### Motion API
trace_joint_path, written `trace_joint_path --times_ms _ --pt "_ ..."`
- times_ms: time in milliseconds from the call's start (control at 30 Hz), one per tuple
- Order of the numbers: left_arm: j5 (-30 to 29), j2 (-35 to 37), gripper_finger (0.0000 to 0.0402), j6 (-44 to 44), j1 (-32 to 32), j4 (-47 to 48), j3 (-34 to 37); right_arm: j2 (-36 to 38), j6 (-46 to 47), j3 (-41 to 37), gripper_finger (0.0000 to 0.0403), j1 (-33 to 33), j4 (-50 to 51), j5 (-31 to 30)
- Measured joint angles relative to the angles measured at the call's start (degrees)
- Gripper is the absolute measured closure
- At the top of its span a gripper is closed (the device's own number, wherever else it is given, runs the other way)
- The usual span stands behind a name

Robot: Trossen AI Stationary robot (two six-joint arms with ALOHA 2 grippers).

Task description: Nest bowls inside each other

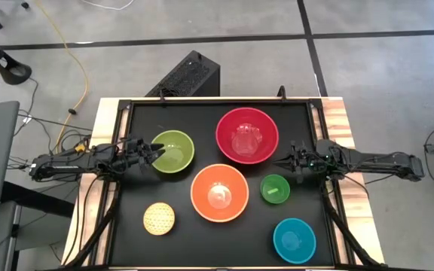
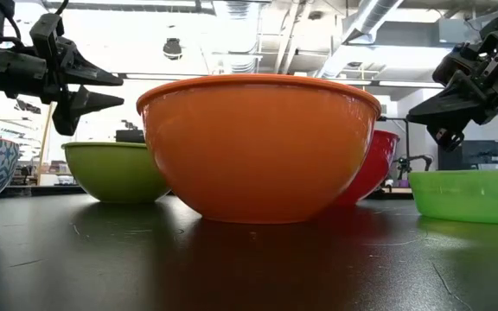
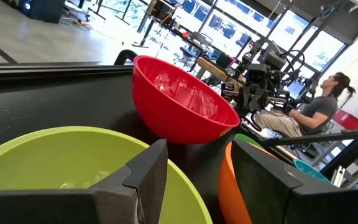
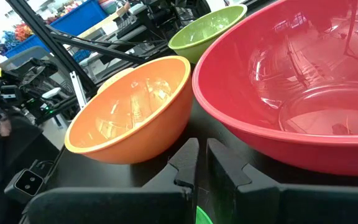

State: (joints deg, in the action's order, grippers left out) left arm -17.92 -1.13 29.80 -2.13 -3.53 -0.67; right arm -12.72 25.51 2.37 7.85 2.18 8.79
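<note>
Six bowls rest upright on their bases on the black table top [image 1: 138,248]. The red bowl [image 1: 247,135] stands at the far middle and the lime green bowl [image 1: 172,152] to its left. The orange bowl [image 1: 219,193] is in the centre. The small green bowl [image 1: 275,188], the teal bowl [image 1: 294,240] and the dotted yellow bowl [image 1: 159,218] are nearer. My left gripper [image 1: 155,153] hangs open above the lime green bowl's left rim [image 3: 73,134], clear of it. My right gripper [image 1: 279,160] is shut, level, just right of the red bowl [image 4: 291,81].
A raised black frame [image 1: 119,113] borders the table top, with wooden strips [image 1: 345,120] outside it. A black box [image 1: 191,75] stands on the floor beyond the far edge. A person [image 3: 319,109] sits in the room behind the table.
</note>
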Motion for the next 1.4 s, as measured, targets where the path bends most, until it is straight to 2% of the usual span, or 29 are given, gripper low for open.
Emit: trace_joint_path --times_ms 267,433,733,833,900,1000,1133,1233,1333,1400 --pt "-0.7 0.0 0.0233 1.8 0.0 0.0 0.0 0.0 0.0 0.0 0.0356 0.0 0.0 0.0" --pt "-5.0 0.0 0.0233 0.6 0.0 -0.4 0.0 0.0 0.0 0.0 0.0356 0.0 0.0 0.0" --pt "-5.3 0.0 0.0233 17.8 0.0 -0.4 0.0 0.0 0.0 0.0 0.0356 0.0 0.0 0.0" --pt "-1.9 0.0 0.0233 21.0 0.0 -0.2 0.0 0.0 0.0 0.0 0.0356 0.0 0.0 0.0" --pt "0.6 0.0 0.0233 20.4 0.0 0.1 0.0 0.0 0.0 0.0 0.0356 0.0 0.0 0.0" --pt "1.2 0.0 0.0233 18.9 0.0 0.1 0.0 0.0 0.0 0.0 0.0356 0.2 0.0 -0.7" --pt "3.7 0.0 0.0233 14.2 0.0 -0.5 0.0 0.0 0.9 -0.3 0.0356 0.2 -3.3 -3.9" --pt "4.2 -0.1 0.0233 9.2 0.0 -0.2 -1.1 0.0 8.6 -0.3 0.0356 0.2 -11.4 -5.5" --pt "4.3 -0.8 0.0234 6.2 0.0 -0.3 -3.9 -0.3 16.9 -0.2 0.0356 0.2 -21.9 -9.7" --pt "5.9 -1.9 0.0237 3.5 0.0 0.8 -6.6 -1.2 18.9 -0.2 0.0356 -0.1 -28.9 -10.6"
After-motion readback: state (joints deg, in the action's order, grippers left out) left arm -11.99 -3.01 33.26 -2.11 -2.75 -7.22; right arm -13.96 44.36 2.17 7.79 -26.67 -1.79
